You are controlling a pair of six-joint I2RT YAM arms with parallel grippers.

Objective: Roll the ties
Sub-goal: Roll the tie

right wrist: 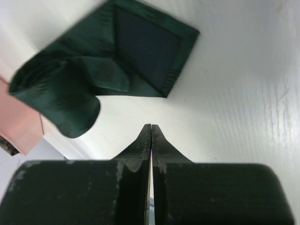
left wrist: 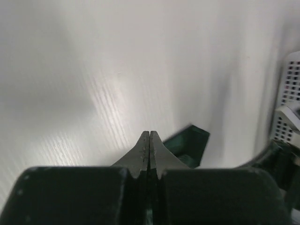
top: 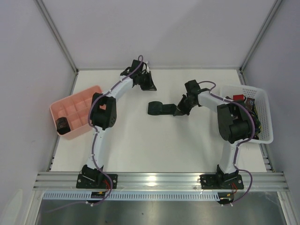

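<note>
A dark green tie (top: 157, 108) lies on the table's middle, partly rolled, with its coil at the left end and its pointed flat end towards my right gripper. In the right wrist view the tie (right wrist: 117, 61) lies just beyond the fingertips and does not touch them. My right gripper (top: 178, 111) (right wrist: 151, 126) is shut and empty, right beside the tie's end. My left gripper (top: 150, 86) (left wrist: 149, 133) is shut and empty near the back of the table, apart from the tie, whose end (left wrist: 190, 143) shows past its fingers. A rolled dark coil (top: 63, 124) sits in the pink tray.
The pink compartment tray (top: 75, 105) stands at the left edge and shows in the right wrist view (right wrist: 18, 129). A white lattice basket (top: 262, 112) at the right holds more ties, one of them red (top: 238, 99). Its wall shows in the left wrist view (left wrist: 290, 84).
</note>
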